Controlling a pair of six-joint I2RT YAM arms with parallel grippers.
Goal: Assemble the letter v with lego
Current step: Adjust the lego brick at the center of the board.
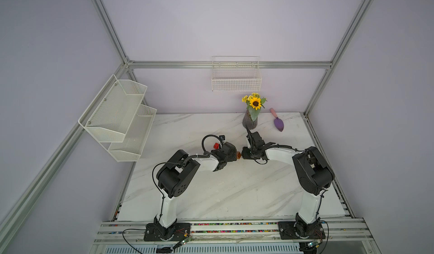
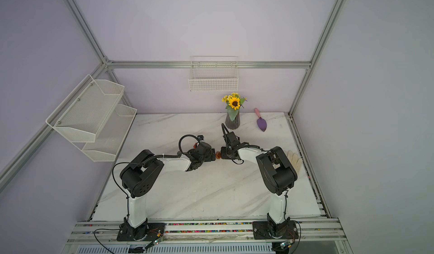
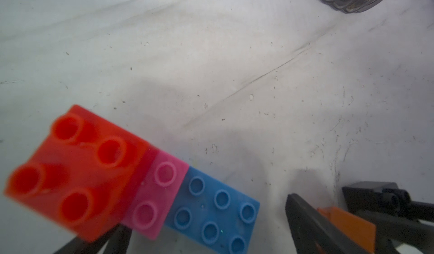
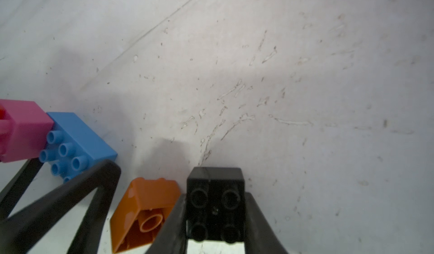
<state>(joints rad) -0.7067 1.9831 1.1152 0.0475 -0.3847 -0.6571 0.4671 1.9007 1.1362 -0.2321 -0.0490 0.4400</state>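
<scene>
In the left wrist view the red brick [image 3: 70,170], the pink brick [image 3: 159,194] and the light-blue brick [image 3: 216,208] sit joined in a stepped row on the table. My left gripper [image 3: 206,217] is open, its fingers standing either side of the blue end without touching it. My right gripper [image 4: 215,198] is shut on the black brick [image 4: 215,203], studs facing the camera, just above the table. The orange-brown brick [image 4: 145,210] lies tipped on its side between the two grippers, its hollow underside showing. In both top views it shows between the wrists [image 1: 238,155] [image 2: 218,155].
A dark vase with a sunflower [image 1: 250,121] and a purple trowel [image 1: 278,123] stand behind the grippers. A pale glove [image 2: 294,161] lies near the table's right edge. A wire basket [image 1: 236,76] hangs on the back wall and a mesh shelf [image 1: 122,119] on the left frame.
</scene>
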